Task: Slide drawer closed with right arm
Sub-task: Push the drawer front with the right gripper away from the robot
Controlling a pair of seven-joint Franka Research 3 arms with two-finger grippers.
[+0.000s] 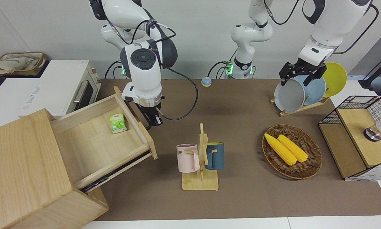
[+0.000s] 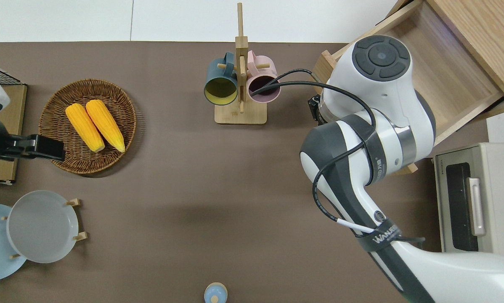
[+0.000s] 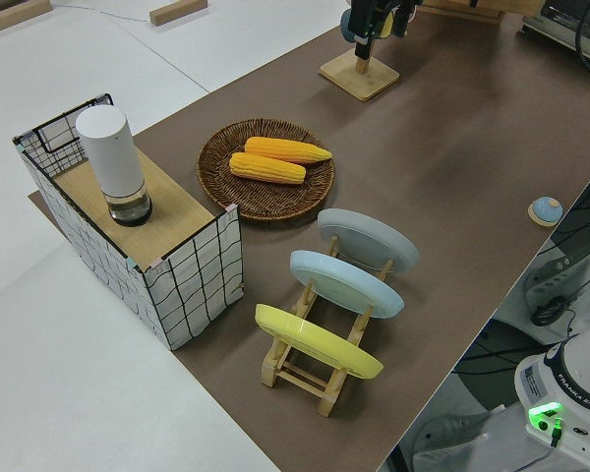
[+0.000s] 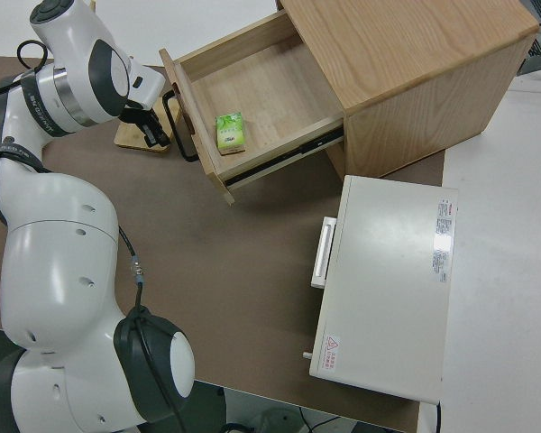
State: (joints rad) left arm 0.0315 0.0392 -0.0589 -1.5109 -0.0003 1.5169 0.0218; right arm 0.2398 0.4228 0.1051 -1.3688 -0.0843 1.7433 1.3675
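The pale wooden drawer (image 1: 92, 140) stands pulled well out of the light-wood cabinet (image 1: 22, 165), toward the left arm's end of the table. A small green box (image 1: 118, 123) lies on its floor. The right side view shows the black loop handle (image 4: 187, 135) on the drawer's front panel. My right gripper (image 1: 154, 120) hangs low just outside that panel, close beside the handle (image 4: 153, 131). Whether it touches the handle does not show. From overhead, the right arm (image 2: 374, 105) covers its gripper and the panel. The left arm is parked.
A wooden mug rack (image 1: 200, 159) with a pink and a blue mug stands close to the drawer's front corner. The white toaster oven (image 1: 60, 89) sits beside the cabinet, nearer to the robots. A wicker basket (image 1: 311, 165) of corn, a plate rack (image 1: 300, 92) and a wire-mesh box (image 1: 359, 143) lie toward the left arm's end.
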